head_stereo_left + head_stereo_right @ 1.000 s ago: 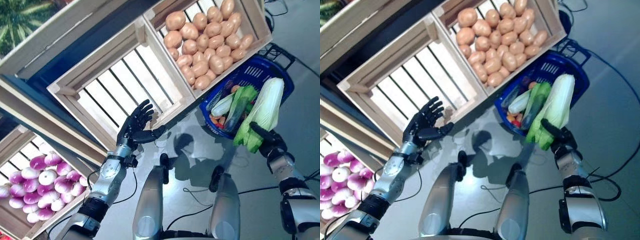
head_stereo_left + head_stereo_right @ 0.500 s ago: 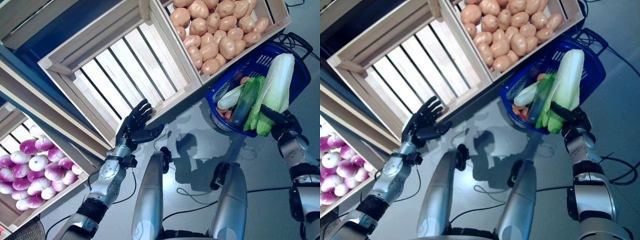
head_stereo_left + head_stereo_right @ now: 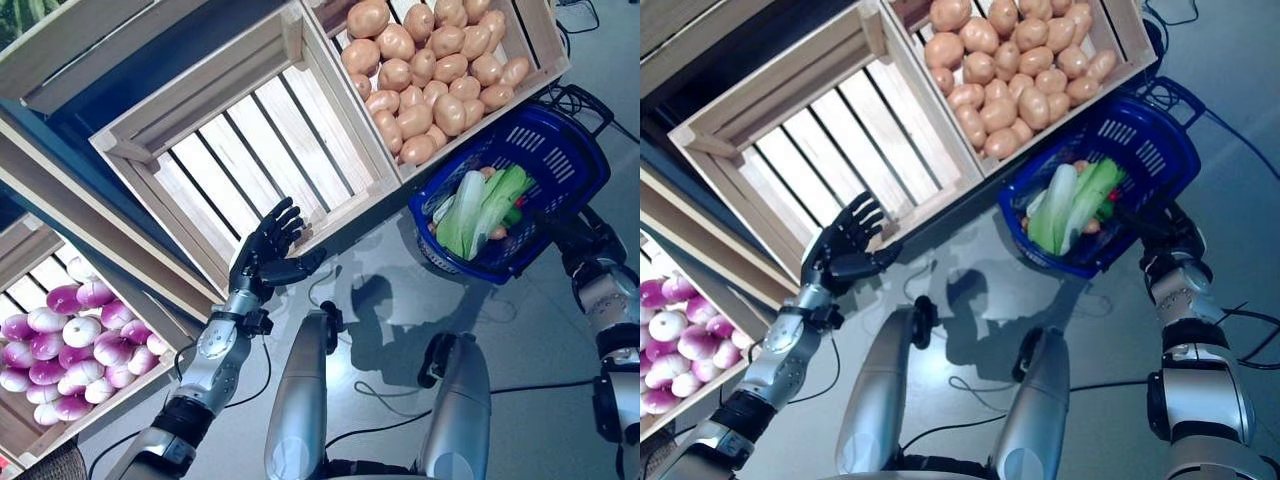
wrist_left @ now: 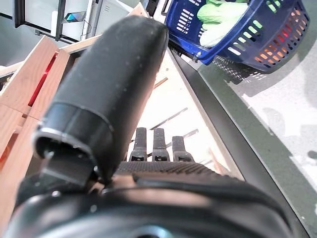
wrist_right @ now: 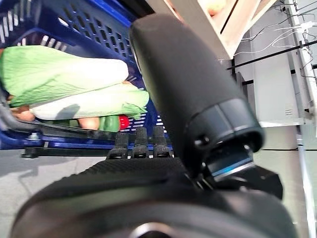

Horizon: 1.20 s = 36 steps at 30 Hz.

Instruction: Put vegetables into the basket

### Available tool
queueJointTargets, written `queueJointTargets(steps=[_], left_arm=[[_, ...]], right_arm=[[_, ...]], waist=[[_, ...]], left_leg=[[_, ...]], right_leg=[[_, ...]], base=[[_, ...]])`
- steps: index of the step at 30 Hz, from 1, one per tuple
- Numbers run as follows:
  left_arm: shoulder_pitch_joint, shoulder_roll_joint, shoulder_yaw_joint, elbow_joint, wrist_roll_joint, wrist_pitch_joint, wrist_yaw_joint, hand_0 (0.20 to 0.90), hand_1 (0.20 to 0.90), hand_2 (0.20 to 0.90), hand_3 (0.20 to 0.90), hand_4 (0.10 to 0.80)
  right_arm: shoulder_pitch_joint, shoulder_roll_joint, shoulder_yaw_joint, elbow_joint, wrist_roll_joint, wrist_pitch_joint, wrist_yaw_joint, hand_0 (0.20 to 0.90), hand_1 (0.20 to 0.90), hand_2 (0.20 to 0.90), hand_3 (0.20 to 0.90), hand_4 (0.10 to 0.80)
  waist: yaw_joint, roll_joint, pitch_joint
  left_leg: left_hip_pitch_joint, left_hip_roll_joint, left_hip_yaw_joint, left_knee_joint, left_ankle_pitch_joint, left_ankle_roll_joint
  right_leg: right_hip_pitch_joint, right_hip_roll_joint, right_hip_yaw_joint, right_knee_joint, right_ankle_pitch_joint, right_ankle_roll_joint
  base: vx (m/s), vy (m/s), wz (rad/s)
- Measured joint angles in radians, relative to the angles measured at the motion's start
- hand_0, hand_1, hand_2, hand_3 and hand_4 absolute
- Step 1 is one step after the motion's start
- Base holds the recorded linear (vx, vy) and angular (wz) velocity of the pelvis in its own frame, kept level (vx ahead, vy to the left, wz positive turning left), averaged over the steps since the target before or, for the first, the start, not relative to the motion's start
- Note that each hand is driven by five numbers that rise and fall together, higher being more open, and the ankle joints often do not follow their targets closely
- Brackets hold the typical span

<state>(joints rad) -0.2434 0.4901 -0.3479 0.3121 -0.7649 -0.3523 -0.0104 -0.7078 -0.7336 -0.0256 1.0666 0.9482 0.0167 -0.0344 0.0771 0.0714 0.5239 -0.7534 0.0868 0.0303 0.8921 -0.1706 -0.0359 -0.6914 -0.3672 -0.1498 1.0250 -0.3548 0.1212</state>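
A pale green-and-white cabbage point(image 3: 462, 205) lies in the blue plastic basket point(image 3: 560, 150) beside the wooden crate of brown potatoes point(image 3: 430, 75). The right hand point(image 3: 1170, 232), fingers straight, hovers at the basket's rim; the left hand point(image 3: 265, 250) is spread before the empty slatted wooden crate point(image 3: 250, 150)

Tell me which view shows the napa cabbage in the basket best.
The left eye view: the napa cabbage lies whole in the blue basket, seen from above. The right eye view shows nearly the same. The right wrist view shows it close through the basket's rim, partly hidden; the left wrist view catches only a pale edge.
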Motion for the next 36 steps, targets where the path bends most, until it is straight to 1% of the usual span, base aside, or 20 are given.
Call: queueJointTargets(steps=[6, 7, 8, 10, 11, 13, 14, 16, 18, 19, 20, 21, 23, 24, 26, 28, 30, 33, 34, 36], left_arm=[[0.003, 0.001, 0.001, 0.000, -0.011, 0.000, -0.022, 0.900, 0.900, 0.900, 0.900, 0.800], [0.003, 0.002, 0.001, 0.000, -0.017, 0.001, -0.025, 0.900, 0.900, 0.900, 0.900, 0.800], [0.003, 0.003, 0.003, 0.000, -0.018, 0.001, -0.027, 0.900, 0.900, 0.900, 0.900, 0.800], [0.001, 0.004, 0.004, 0.001, -0.018, 0.002, -0.030, 0.900, 0.900, 0.900, 0.900, 0.800], [0.001, 0.007, 0.005, -0.001, -0.018, 0.002, -0.037, 0.900, 0.900, 0.900, 0.900, 0.800], [0.004, 0.003, 0.013, 0.005, -0.017, 0.019, -0.043, 0.900, 0.900, 0.900, 0.900, 0.800], [0.005, 0.005, 0.013, 0.005, -0.016, 0.021, -0.044, 0.900, 0.900, 0.900, 0.900, 0.800], [0.014, 0.004, 0.023, 0.016, -0.007, 0.042, -0.047, 0.900, 0.900, 0.900, 0.900, 0.800], [0.017, 0.003, 0.023, 0.031, 0.019, 0.050, -0.049, 0.900, 0.900, 0.900, 0.900, 0.800], [0.016, -0.009, 0.023, 0.053, 0.047, 0.056, -0.049, 0.900, 0.900, 0.900, 0.900, 0.800], [0.018, -0.015, 0.023, 0.065, 0.057, 0.060, -0.050, 0.900, 0.900, 0.900, 0.900, 0.800], [0.028, -0.028, 0.023, 0.093, 0.084, 0.062, -0.051, 0.900, 0.900, 0.900, 0.900, 0.800], [0.084, -0.072, 0.022, 0.173, 0.160, 0.061, -0.031, 0.900, 0.900, 0.900, 0.900, 0.800], [0.105, -0.087, 0.018, 0.215, 0.202, 0.061, -0.016, 0.900, 0.900, 0.900, 0.900, 0.800], [0.134, -0.104, 0.012, 0.276, 0.252, 0.059, 0.004, 0.900, 0.900, 0.900, 0.900, 0.800], [0.173, -0.143, 0.025, 0.392, 0.294, 0.052, 0.020, 0.900, 0.900, 0.900, 0.900, 0.800], [0.205, -0.174, 0.048, 0.466, 0.323, 0.053, 0.042, 0.900, 0.900, 0.900, 0.900, 0.800], [0.256, -0.213, 0.085, 0.561, 0.348, 0.044, 0.061, 0.900, 0.900, 0.900, 0.900, 0.800], [0.268, -0.231, 0.113, 0.601, 0.368, 0.040, 0.065, 0.900, 0.900, 0.900, 0.900, 0.800], [0.293, -0.240, 0.119, 0.645, 0.374, 0.044, 0.080, 0.900, 0.900, 0.900, 0.900, 0.800]], right_arm=[[0.010, 0.000, 0.000, 0.000, 0.000, 0.006, -0.002, 0.900, 0.900, 0.900, 0.900, 0.800], [0.013, 0.001, 0.000, 0.000, 0.000, 0.007, -0.002, 0.900, 0.900, 0.900, 0.900, 0.800], [0.013, 0.000, 0.000, -0.001, 0.000, 0.007, -0.002, 0.900, 0.900, 0.900, 0.900, 0.800], [0.019, 0.002, 0.000, -0.001, 0.000, 0.008, 0.000, 0.900, 0.900, 0.900, 0.900, 0.800], [0.030, 0.003, 0.000, -0.002, 0.000, 0.010, 0.001, 0.900, 0.900, 0.900, 0.900, 0.800], [0.061, 0.026, 0.000, -0.003, -0.008, 0.017, 0.017, 0.900, 0.900, 0.900, 0.900, 0.800], [0.069, 0.036, 0.000, -0.003, -0.008, 0.018, 0.020, 0.900, 0.900, 0.900, 0.900, 0.800], [0.123, 0.110, -0.004, -0.026, -0.006, 0.016, 0.042, 0.900, 0.900, 0.900, 0.900, 0.800], [0.174, 0.172, -0.003, -0.064, -0.006, 0.016, 0.060, 0.900, 0.900, 0.900, 0.900, 0.800], [0.224, 0.221, -0.002, -0.114, -0.006, 0.011, 0.060, 0.900, 0.900, 0.900, 0.900, 0.800], [0.246, 0.243, -0.001, -0.132, -0.006, 0.009, 0.060, 0.900, 0.900, 0.900, 0.900, 0.800], [0.283, 0.290, 0.003, -0.156, -0.006, -0.004, 0.060, 0.900, 0.900, 0.900, 0.900, 0.800], [0.400, 0.398, 0.020, -0.207, -0.006, -0.048, 0.059, 0.900, 0.900, 0.900, 0.900, 0.800], [0.442, 0.431, 0.062, -0.215, -0.007, -0.061, 0.059, 0.900, 0.900, 0.900, 0.900, 0.800], [0.496, 0.480, 0.117, -0.214, -0.007, -0.077, 0.060, 0.900, 0.900, 0.900, 0.900, 0.800], [0.566, 0.550, 0.164, -0.215, -0.007, -0.094, 0.065, 0.900, 0.900, 0.900, 0.900, 0.800], [0.607, 0.599, 0.205, -0.217, -0.011, -0.105, 0.076, 0.900, 0.900, 0.900, 0.900, 0.800], [0.672, 0.642, 0.246, -0.231, -0.042, -0.113, 0.101, 0.900, 0.900, 0.900, 0.900, 0.800], [0.688, 0.650, 0.244, -0.240, -0.041, -0.120, 0.106, 0.900, 0.900, 0.900, 0.900, 0.800], [0.712, 0.657, 0.247, -0.237, -0.042, -0.120, 0.126, 0.900, 0.900, 0.900, 0.900, 0.800]], waist=[[0.005, -0.003, 0.000], [0.007, -0.005, -0.001], [0.011, -0.007, -0.001], [0.015, -0.011, -0.001], [0.023, -0.021, -0.003], [0.024, -0.031, -0.008], [0.021, -0.037, -0.011], [0.022, -0.065, -0.038], [0.019, -0.083, -0.084], [0.010, -0.091, -0.118], [0.003, -0.092, -0.129], [-0.005, -0.092, -0.146], [-0.009, -0.097, -0.237], [-0.009, -0.096, -0.271], [-0.014, -0.096, -0.300], [-0.027, -0.099, -0.353], [-0.040, -0.104, -0.365], [-0.050, -0.111, -0.394], [-0.056, -0.109, -0.402], [-0.060, -0.108, -0.415]], left_leg=[[0.109, 0.004, 0.003, -0.075, 0.004, -0.004], [0.143, 0.007, 0.006, -0.104, 0.007, -0.008], [0.175, 0.012, 0.011, -0.131, 0.016, -0.005], [0.223, 0.020, 0.016, -0.176, 0.024, -0.009], [0.261, 0.021, 0.020, -0.217, 0.033, -0.012], [0.358, 0.036, 0.031, -0.332, 0.068, -0.024], [0.384, 0.037, 0.033, -0.361, 0.074, -0.024], [0.491, 0.043, 0.049, -0.492, 0.117, -0.038], [0.537, 0.052, 0.061, -0.560, 0.133, -0.048], [0.569, 0.057, 0.064, -0.613, 0.147, -0.053], [0.589, 0.059, 0.065, -0.638, 0.153, -0.053], [0.634, 0.061, 0.068, -0.683, 0.161, -0.056], [0.706, 0.059, 0.090, -0.788, 0.179, -0.057], [0.731, 0.054, 0.091, -0.822, 0.183, -0.058], [0.773, 0.052, 0.100, -0.870, 0.189, -0.056], [0.801, 0.043, 0.113, -0.918, 0.197, -0.056], [0.823, 0.033, 0.115, -0.942, 0.201, -0.054], [0.829, 0.031, 0.120, -0.962, 0.206, -0.055], [0.844, 0.031, 0.125, -0.974, 0.209, -0.055], [0.860, 0.030, 0.137, -0.978, 0.209, -0.055]], right_leg=[[0.121, 0.004, -0.027, -0.083, 0.004, 0.004], [0.153, 0.010, -0.031, -0.111, 0.009, 0.004], [0.183, 0.017, -0.034, -0.141, 0.018, 0.012], [0.234, 0.024, -0.048, -0.189, 0.028, 0.012], [0.266, 0.031, -0.055, -0.223, 0.033, 0.013], [0.364, 0.057, -0.080, -0.337, 0.069, 0.016], [0.386, 0.063, -0.084, -0.363, 0.073, 0.015], [0.479, 0.097, -0.084, -0.482, 0.109, 0.025], [0.520, 0.121, -0.084, -0.556, 0.129, 0.028], [0.556, 0.138, -0.088, -0.617, 0.150, 0.031], [0.581, 0.144, -0.091, -0.650, 0.162, 0.034], [0.633, 0.156, -0.101, -0.713, 0.182, 0.034], [0.706, 0.177, -0.102, -0.850, 0.226, 0.044], [0.734, 0.181, -0.100, -0.899, 0.243, 0.049], [0.779, 0.185, -0.102, -0.961, 0.265, 0.051], [0.803, 0.186, -0.102, -1.013, 0.279, 0.053], [0.826, 0.184, -0.102, -1.044, 0.286, 0.062], [0.826, 0.184, -0.098, -1.059, 0.288, 0.066], [0.834, 0.185, -0.095, -1.060, 0.288, 0.066], [0.840, 0.184, -0.083, -1.062, 0.288, 0.066]], base=[[0.035, -0.003, 0.03], [0.054, -0.009, -0.08], [0.092, -0.013, -0.12], [0.102, -0.017, -0.07], [0.124, -0.031, 0.00], [0.221, -0.057, -0.06], [0.210, -0.059, -0.07], [0.185, -0.046, -0.12], [0.189, -0.025, -0.18], [0.145, 0.003, -0.06], [0.172, 0.012, -0.02], [0.117, 0.017, -0.05], [0.081, 0.035, -0.20], [0.046, 0.044, -0.20], [0.033, 0.045, -0.10], [0.029, 0.029, -0.08], [0.000, 0.000, 0.00], [0.013, 0.044, -0.04], [-0.012, 0.043, -0.12], [-0.004, 0.040, -0.14]])
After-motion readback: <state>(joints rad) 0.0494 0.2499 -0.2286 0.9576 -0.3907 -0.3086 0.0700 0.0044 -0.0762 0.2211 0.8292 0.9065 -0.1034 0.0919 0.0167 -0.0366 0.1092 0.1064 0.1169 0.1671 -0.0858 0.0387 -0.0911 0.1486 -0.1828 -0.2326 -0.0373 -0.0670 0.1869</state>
